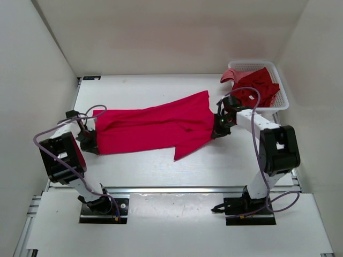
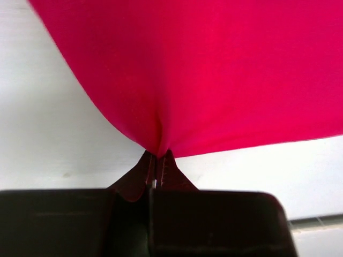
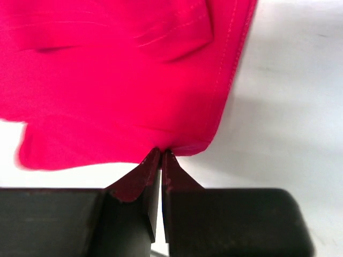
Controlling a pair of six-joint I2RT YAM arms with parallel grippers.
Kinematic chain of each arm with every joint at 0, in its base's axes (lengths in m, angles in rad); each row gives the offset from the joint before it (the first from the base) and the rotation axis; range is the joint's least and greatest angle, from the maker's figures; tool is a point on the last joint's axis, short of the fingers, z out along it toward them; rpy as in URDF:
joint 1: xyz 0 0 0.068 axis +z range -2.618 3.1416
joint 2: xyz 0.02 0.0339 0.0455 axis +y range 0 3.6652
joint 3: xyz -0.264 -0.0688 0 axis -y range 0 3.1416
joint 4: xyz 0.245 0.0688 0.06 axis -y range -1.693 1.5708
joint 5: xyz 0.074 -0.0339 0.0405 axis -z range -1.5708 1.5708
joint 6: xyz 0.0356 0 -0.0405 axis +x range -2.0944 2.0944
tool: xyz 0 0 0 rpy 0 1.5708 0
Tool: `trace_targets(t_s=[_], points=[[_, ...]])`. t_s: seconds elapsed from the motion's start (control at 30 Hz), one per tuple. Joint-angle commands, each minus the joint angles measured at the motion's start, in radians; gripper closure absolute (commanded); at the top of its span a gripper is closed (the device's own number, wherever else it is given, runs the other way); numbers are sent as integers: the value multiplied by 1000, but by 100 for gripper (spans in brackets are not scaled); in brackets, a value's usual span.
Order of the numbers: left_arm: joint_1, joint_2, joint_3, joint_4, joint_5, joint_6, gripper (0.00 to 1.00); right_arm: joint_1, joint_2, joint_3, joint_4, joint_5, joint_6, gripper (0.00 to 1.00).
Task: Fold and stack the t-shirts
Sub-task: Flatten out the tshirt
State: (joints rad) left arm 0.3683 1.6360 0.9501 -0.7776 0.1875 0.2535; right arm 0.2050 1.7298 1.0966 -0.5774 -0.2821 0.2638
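Left wrist: pincer (image 2: 158, 156) pinches t-shirt (image 2: 214, 69) edge.

Left tool (image 2: 158, 156) and right tool (image 3: 162, 153) both pinched closed, well apart from each other

Left arm (image 1: 60, 155) is bent at the elbow on the left side, wrist turned toward the middle; its jaws press together on an edge of the bright pinkish-red t-shirt (image 2: 214, 75); right arm (image 1: 278, 147) stands folded on the right, forearm angled up and inward; its dark fingertips (image 3: 144, 174) meet on a hemmed corner of the same shirt; both wrists sit low, near the surface (image 1: 150, 160).
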Motion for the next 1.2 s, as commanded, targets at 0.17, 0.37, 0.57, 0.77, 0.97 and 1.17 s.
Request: trace_targets(t_s=[0.17, 0.37, 0.57, 0.77, 0.97, 1.17], points=[[-5, -1, 308, -123, 58, 61, 100, 34, -207, 150, -113, 12, -83, 100], [-111, 158, 381, -91, -11, 43, 100, 16, 97, 416, -85, -101, -29, 100], [-124, 281, 446, -92, -29, 12, 100, -87, 411, 851, -133, -150, 49, 63], [-132, 245, 408, -95, -10, 29, 100, -105, 254, 674, -139, -114, -3, 52], [-129, 188, 342, -77, -13, 17, 100, 98, 1, 312, -170, 107, -106, 47], [-120, 160, 300, -69, -8, 23, 100, 159, 14, 201, -121, 153, -107, 42]])
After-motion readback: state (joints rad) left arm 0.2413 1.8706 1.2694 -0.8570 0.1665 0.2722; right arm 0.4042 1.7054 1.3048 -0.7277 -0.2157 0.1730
